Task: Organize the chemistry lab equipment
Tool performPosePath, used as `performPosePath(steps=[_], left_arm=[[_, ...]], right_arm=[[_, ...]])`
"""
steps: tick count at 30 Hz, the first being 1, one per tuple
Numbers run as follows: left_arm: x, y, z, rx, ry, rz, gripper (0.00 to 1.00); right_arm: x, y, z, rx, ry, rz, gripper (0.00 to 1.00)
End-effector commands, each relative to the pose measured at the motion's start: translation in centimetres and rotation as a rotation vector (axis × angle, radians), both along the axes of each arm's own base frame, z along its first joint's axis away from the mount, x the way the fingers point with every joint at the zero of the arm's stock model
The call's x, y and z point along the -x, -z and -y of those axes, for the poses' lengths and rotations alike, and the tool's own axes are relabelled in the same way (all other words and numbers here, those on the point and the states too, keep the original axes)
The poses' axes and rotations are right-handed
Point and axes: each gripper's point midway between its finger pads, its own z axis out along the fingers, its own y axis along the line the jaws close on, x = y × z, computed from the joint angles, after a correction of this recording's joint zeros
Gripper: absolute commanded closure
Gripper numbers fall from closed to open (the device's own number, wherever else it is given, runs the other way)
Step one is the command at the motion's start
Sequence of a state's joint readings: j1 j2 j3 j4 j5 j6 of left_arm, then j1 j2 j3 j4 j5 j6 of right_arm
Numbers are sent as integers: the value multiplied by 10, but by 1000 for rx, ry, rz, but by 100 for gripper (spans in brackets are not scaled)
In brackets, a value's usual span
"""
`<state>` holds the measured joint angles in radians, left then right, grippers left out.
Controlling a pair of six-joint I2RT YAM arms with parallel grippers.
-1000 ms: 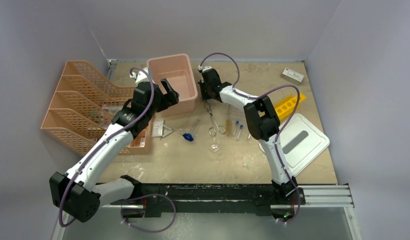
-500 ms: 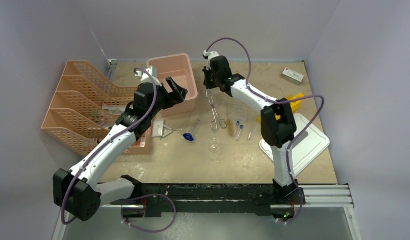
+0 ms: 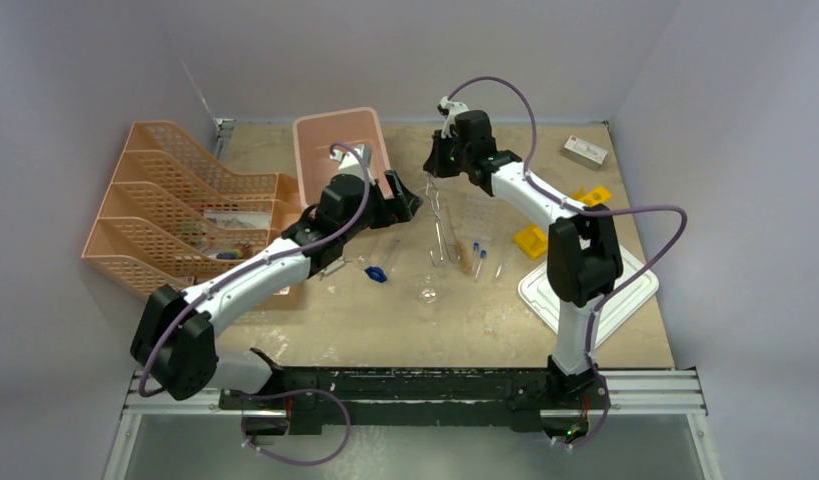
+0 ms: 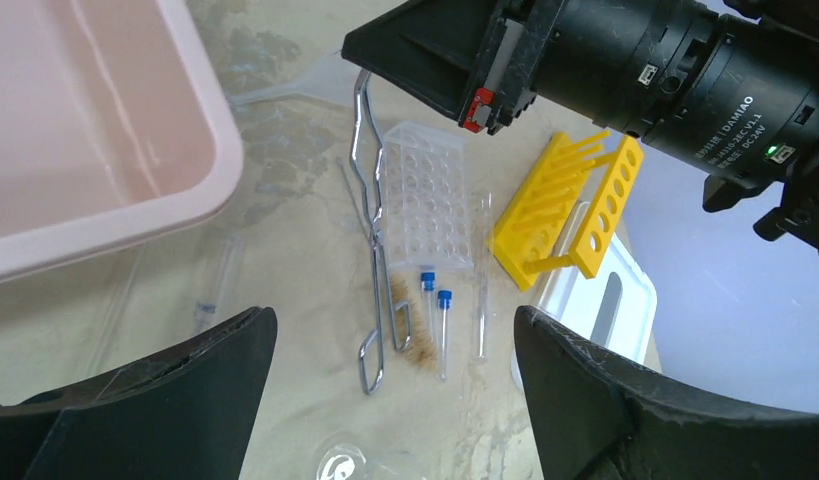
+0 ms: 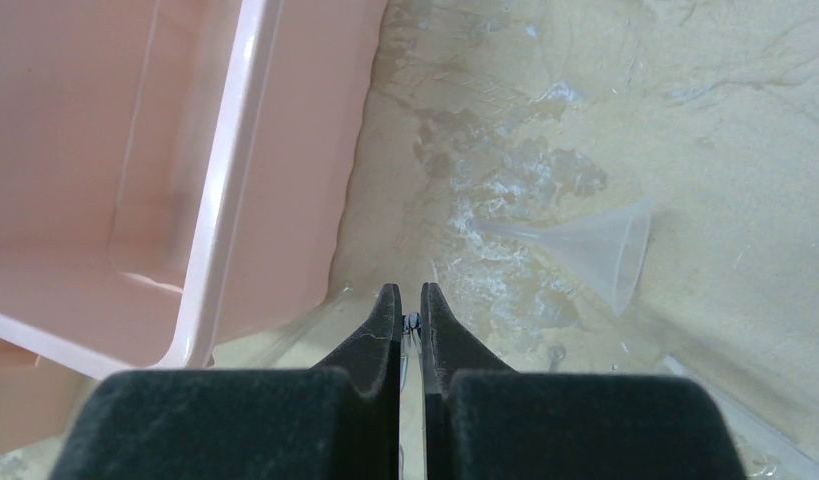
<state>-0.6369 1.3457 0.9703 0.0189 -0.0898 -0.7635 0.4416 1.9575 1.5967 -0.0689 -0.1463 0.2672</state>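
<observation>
Slippage is looking like the main danger: the right pincer is pinching only the thin top of the long metal scissor-tongs, which are hanging down right of the pink plastic bin, so any swing could be twisting them loose or knocking their looped ends into the brown-bristled wire tube brush, the two blue-capped clear tubes and the clear holed rack lying close by on the surface; whether the loops are touching the surface I cannot tell. Crowding is adding a second risk, since the left pincer is hovering just beside the tongs. It is standing wide and gripping nothing, while the right one is squeezing nearly closed on the tongs.
</observation>
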Motion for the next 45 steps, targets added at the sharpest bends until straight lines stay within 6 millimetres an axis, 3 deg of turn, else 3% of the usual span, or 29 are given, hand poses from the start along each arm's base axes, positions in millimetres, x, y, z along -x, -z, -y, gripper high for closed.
performPosePath(steps=[1, 13, 21, 28, 32, 35, 36, 38, 40, 42, 45], left_arm=[[-16, -25, 23, 78, 33, 108, 14], [-39, 27, 77, 104, 114, -15, 28], [-36, 34, 100, 165, 197, -24, 42], [-37, 35, 113, 185, 243, -27, 72], [-38, 32, 113, 178, 248, -11, 99], [-38, 14, 107, 165, 240, 19, 100], [-38, 4, 104, 154, 237, 35, 100], [-37, -15, 99, 116, 239, 54, 100], [-35, -32, 92, 88, 250, 59, 100], [-39, -48, 81, 71, 236, 52, 100], [-49, -83, 51, 38, 141, 26, 100]], right_arm=[[5, -58, -6, -138, -31, 79, 100], [1, -93, 11, -238, -5, 107, 100], [8, -109, 14, -285, -8, 108, 100], [15, -117, 14, -327, -14, 94, 100], [18, -119, 17, -335, -7, 91, 100], [20, -123, 23, -321, 5, 94, 100], [20, -126, 27, -311, 10, 99, 95], [22, -138, 36, -302, 34, 108, 68], [26, -157, 44, -305, 51, 144, 48], [31, -178, 49, -312, 66, 189, 37], [38, -206, 59, -331, 93, 263, 34]])
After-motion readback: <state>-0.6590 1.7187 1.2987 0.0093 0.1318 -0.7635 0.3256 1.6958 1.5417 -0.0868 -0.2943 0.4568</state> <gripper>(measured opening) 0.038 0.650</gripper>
